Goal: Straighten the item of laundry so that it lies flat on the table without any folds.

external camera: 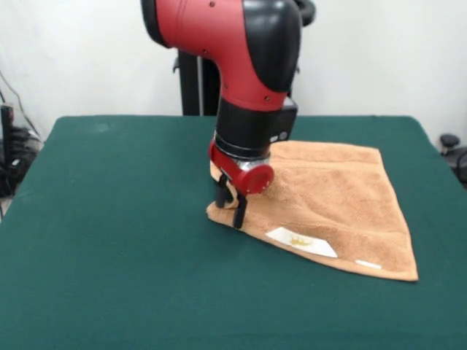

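Note:
The tan-orange towel (332, 193) lies on the dark green table (109, 219), right of centre. Its right part is spread flat, with two white labels (301, 241) along the near edge. Its left corner is bunched up and folded under the arm. My gripper (230, 209) points straight down at that left corner, its tips at the table surface. The fingers (239, 211) stand close together with towel cloth between them, so it looks shut on the corner. The arm hides the towel's far left edge.
The black pedestal (198, 80) stands behind the table's far edge. Dark equipment shows past the left edge (11, 146) and the right edge (454, 149). Green tabletop stretches left of and in front of the towel.

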`<state>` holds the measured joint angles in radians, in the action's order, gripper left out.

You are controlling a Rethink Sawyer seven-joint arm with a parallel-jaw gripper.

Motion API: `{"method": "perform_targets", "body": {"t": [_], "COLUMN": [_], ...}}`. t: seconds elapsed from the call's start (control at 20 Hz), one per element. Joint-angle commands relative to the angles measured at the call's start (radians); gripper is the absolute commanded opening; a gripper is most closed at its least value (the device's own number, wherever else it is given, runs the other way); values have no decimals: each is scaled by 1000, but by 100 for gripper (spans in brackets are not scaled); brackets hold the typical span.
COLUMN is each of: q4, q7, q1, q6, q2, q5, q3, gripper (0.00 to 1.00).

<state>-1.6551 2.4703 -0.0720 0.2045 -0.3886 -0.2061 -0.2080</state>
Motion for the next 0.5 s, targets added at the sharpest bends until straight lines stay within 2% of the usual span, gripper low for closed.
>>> {"method": "perform_targets", "body": {"t": [0.05, 0.5], "q4": [-60, 1], "q7": [-95, -68], "q1": [19, 48], "q6": [165, 309], "q2": [27, 6], "q5": [104, 178], "q3": [174, 120], "gripper": [100, 100]}}
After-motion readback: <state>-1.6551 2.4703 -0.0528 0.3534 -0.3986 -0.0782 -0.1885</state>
